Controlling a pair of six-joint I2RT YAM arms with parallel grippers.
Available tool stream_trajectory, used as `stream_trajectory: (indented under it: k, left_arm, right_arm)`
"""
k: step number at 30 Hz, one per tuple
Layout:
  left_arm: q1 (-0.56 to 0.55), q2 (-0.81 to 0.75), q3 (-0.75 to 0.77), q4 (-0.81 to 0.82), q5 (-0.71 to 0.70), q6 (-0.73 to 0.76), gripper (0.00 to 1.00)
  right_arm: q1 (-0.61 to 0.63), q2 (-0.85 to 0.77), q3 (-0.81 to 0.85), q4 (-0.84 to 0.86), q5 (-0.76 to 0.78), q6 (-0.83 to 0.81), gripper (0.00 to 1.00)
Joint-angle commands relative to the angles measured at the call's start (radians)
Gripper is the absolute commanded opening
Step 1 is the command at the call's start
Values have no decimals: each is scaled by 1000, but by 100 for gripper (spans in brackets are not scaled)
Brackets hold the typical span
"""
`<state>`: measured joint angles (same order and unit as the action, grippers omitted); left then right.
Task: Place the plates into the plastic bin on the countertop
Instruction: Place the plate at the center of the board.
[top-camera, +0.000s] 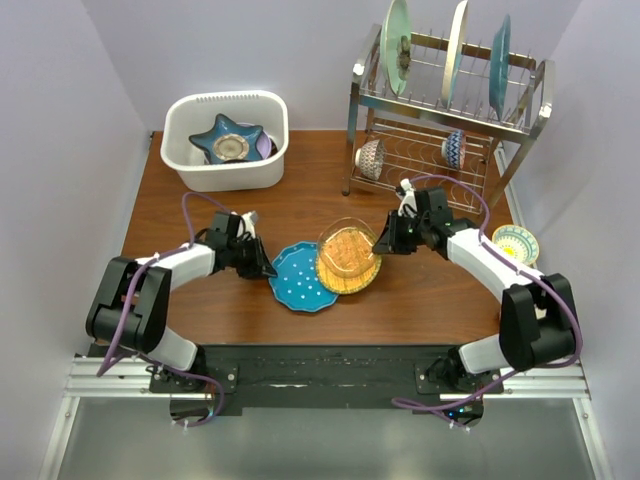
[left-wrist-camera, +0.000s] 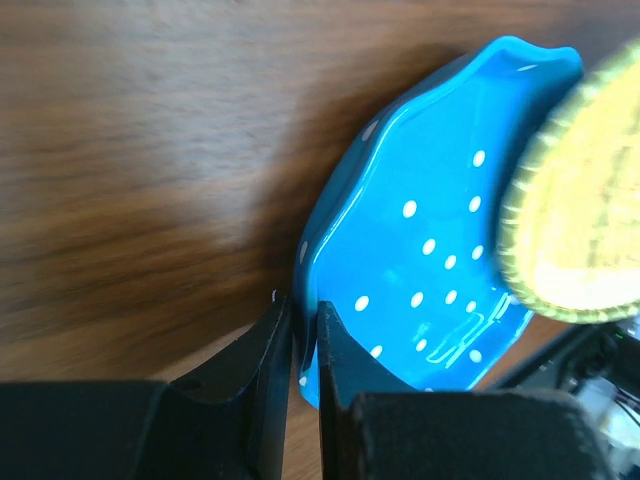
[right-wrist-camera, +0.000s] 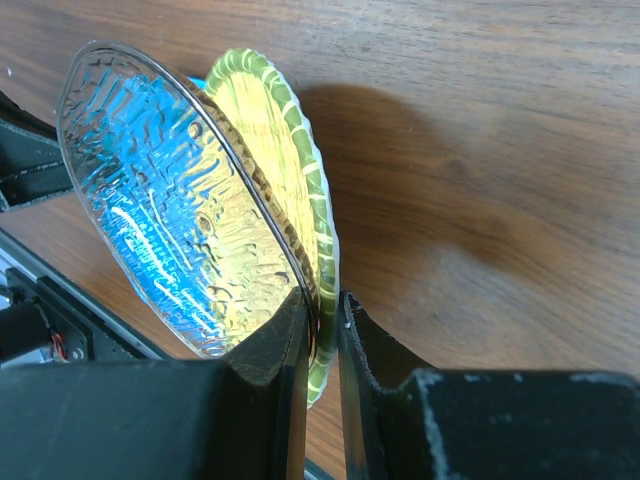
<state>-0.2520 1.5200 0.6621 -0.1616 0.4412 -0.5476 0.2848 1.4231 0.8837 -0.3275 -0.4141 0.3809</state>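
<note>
A blue dotted plate (top-camera: 300, 277) lies on the countertop (top-camera: 320, 200). My left gripper (top-camera: 266, 267) is shut on its left rim; the wrist view shows the fingers (left-wrist-camera: 305, 318) pinching the rim of the blue dotted plate (left-wrist-camera: 430, 250). An amber plate with a green rim (top-camera: 348, 268) overlaps it on the right, with a clear textured glass plate (top-camera: 350, 243) tilted on top. My right gripper (top-camera: 385, 243) is shut on both rims, with the gripper (right-wrist-camera: 322, 312), glass plate (right-wrist-camera: 170, 200) and amber plate (right-wrist-camera: 275, 125) in the wrist view. The white plastic bin (top-camera: 190, 170) at back left holds a blue star-shaped plate (top-camera: 228, 140).
A steel wire dish rack (top-camera: 530, 105) stands at back right with three upright plates (top-camera: 396, 45) on top and two small bowls (top-camera: 371, 158) below. A small yellow patterned dish (top-camera: 516, 243) lies by the right edge. Walls close both sides.
</note>
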Motion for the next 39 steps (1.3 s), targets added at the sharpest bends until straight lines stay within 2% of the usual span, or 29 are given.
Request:
stream_trajectory:
  k: [1,9,20,29,32,36,39]
  left_arm:
    - [7,-24,59,-99,-148,58,0]
    - [31,-11,93,-154,-176,87,0]
    - [171,-43,126,-233,-160,175,0]
    - [188,-38,125,-242,-141,195,0]
    - [191,-46,139,-253,-142,207,0]
    - [191,-60,177,-269,-147,239,0]
    - [192,-83,195,-269,-139,241,0]
  right_arm:
    - [-33,-55,1,19,-17,-10,7]
    - [-65,-41,-34,30,-18,-25,7]
    - [-82,54,-124,134,-6,-20,7]
    - [-84,142,-121,124,41,-14,9]
    - [-84,166,-109,102,55,-14,14]
    - [-84,169,-106,91,75,-11,45]
    - [-82,162,-106,87,84,-8,60]
